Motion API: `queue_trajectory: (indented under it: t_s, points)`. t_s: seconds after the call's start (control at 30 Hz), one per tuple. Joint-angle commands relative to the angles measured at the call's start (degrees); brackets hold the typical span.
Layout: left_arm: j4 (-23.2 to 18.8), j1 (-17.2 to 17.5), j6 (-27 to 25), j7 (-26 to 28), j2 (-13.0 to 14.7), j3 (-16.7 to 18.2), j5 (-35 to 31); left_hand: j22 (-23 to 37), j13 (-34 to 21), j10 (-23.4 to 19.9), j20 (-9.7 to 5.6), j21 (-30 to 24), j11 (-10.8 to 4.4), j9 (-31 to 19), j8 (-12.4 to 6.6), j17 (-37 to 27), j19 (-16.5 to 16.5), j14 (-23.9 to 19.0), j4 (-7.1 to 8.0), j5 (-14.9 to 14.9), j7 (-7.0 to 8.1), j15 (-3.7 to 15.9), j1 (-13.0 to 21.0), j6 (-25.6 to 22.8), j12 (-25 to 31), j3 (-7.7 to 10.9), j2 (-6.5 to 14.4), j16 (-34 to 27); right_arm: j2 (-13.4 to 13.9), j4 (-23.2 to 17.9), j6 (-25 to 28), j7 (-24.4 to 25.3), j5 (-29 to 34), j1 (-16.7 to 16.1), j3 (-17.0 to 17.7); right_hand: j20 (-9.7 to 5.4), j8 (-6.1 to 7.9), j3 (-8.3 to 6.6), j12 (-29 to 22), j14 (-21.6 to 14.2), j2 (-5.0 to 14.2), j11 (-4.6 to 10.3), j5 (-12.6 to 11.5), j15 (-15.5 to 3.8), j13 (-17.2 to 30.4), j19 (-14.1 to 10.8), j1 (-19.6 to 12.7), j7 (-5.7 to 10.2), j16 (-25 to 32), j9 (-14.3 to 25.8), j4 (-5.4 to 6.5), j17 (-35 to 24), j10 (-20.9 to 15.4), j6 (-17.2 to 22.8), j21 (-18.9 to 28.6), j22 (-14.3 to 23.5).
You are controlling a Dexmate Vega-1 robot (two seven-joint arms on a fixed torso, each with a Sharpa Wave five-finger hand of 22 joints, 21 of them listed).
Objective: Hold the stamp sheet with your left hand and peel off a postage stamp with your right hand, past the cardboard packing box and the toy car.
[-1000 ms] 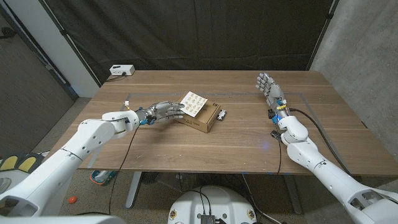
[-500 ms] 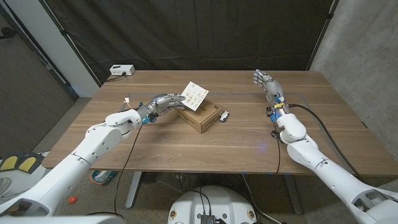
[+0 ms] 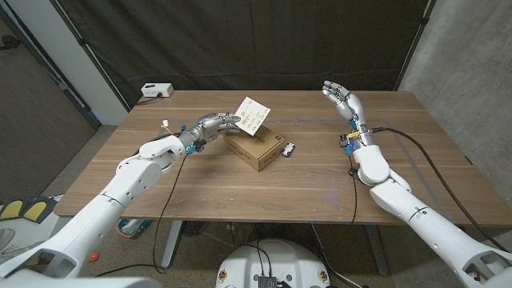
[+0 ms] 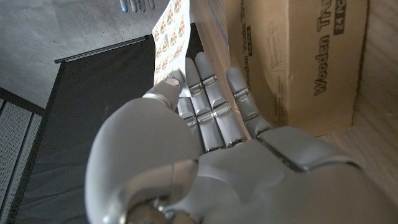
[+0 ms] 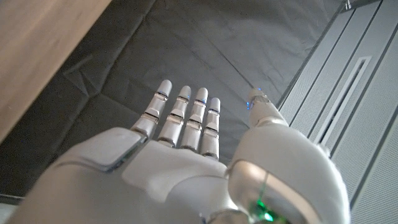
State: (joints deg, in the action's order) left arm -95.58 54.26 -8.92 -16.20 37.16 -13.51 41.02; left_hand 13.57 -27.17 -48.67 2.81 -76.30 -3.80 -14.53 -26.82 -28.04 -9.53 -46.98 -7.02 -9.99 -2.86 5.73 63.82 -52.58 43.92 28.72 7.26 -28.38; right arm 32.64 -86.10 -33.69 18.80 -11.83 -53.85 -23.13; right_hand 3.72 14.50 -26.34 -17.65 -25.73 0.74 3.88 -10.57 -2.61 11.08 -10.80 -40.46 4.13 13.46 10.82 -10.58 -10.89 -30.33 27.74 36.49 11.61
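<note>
Stamp sheet (image 3: pixel 253 115) tilted upright in left hand (image 3: pixel 210 124)

A: Left wrist view. Left hand (image 4: pixel 205 137) seen from its palm side, thumb and fingers (image 4: pixel 202 84) pinching the lower edge of the stamp sheet (image 4: pixel 171 31).

B: Sheet state?

A: Rows of small printed stamps visible, sheet angled away from the hand.

B: Nearby?

A: Cardboard packing box (image 4: pixel 295 59), "Wooden" printed on it, just beside the fingers, standing on the wooden table (image 4: pixel 379 93).
</note>
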Motion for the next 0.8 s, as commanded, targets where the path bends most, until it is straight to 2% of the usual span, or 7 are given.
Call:
queue_trajectory:
  t_s: [0.03,0.2,0.43,0.57,0.63,0.8]
  points:
    - [1.5,-3.5,-0.6,-0.8,-1.7,-0.7,-0.7,0.0,-0.6,2.1,-0.06,-0.7,-1.71,-5.3,-2.43,-0.5,0.9,1.4,0.53,-0.5,-0.18,1.78,0.8,-0.2,0.4,-0.01,1.3,0.7,-2.0,-6.0,4.6,14.8,24.5,-3.8,3.7,-0.89,1.07,0.34,-1.5,-2.5,-0.36,1.15,-0.3,-5.28,0.6,-1.2,-3.2,1.42,1.3,0.2,0.31,-1.0,-3.4,3.7,0.9,0.1]
    - [1.4,-4.4,-1.4,-0.6,-1.8,-1.0,-1.3,-0.1,-1.3,3.0,0.14,-1.3,-1.85,-5.9,-2.84,-0.7,1.6,2.3,0.74,-0.8,0.06,1.70,0.4,0.3,0.4,0.13,1.3,1.5,-3.5,-7.6,5.4,16.4,30.1,-5.1,5.4,-1.98,1.63,0.90,-2.6,-5.3,-0.32,2.35,-0.5,-7.56,1.1,-2.3,-5.6,2.73,3.2,0.3,0.49,-2.2,-5.9,6.6,1.5,0.1]
    - [1.2,-6.1,-1.9,-1.6,-1.4,-1.7,-2.6,-0.2,-1.3,3.7,0.24,-2.2,-1.69,-6.8,-3.46,-0.7,2.3,3.9,0.91,-1.1,0.06,1.41,0.1,0.9,0.2,0.45,1.2,2.9,-5.7,-9.4,6.8,17.2,37.4,-6.2,7.4,-3.19,1.79,2.40,-3.6,-6.9,-1.19,3.37,-0.9,-9.25,1.5,-3.6,-7.0,3.76,4.9,0.3,0.84,-3.9,-8.0,8.5,2.4,0.1]
    - [1.3,-7.2,-2.1,-2.4,-1.3,-2.2,-3.2,-0.2,-1.0,3.9,0.28,-2.7,-1.62,-7.4,-3.86,-0.7,2.6,4.3,1.03,-1.2,0.31,1.22,-0.2,1.3,-0.1,0.68,1.2,3.5,-6.8,-10.1,7.0,17.8,41.8,-6.6,8.4,-3.57,1.95,3.69,-4.2,-8.0,-2.15,3.87,-1.2,-9.55,1.8,-4.0,-7.2,4.23,6.0,0.3,1.14,-4.9,-9.3,9.7,2.8,0.2]
    - [1.5,-7.8,-2.2,-3.0,-1.3,-2.4,-3.4,-0.3,-0.7,4.4,0.43,-3.0,-1.50,-7.7,-4.17,-0.7,2.8,4.6,1.04,-1.3,0.41,1.03,-0.3,1.4,-0.5,0.83,1.2,3.9,-7.3,-10.5,6.8,17.9,43.5,-6.7,8.8,-3.89,2.21,4.59,-4.8,-8.6,-2.48,4.71,-1.7,-9.98,2.0,-4.4,-7.8,4.94,6.9,0.4,1.31,-5.9,-10.7,11.1,3.1,0.2]
    - [1.7,-8.8,-2.5,-3.9,-1.4,-2.9,-3.7,-0.4,0.3,5.0,0.47,-3.8,-1.15,-8.6,-5.07,-0.6,3.2,5.5,1.09,-1.5,0.65,0.58,-0.6,1.4,-1.4,1.20,1.0,5.0,-8.4,-10.9,5.9,18.3,47.4,-7.1,9.8,-4.30,2.67,5.36,-5.5,-9.1,-2.53,5.38,-2.3,-10.34,2.3,-4.6,-9.3,5.77,7.9,0.4,1.24,-7.1,-12.3,13.3,3.5,0.3]
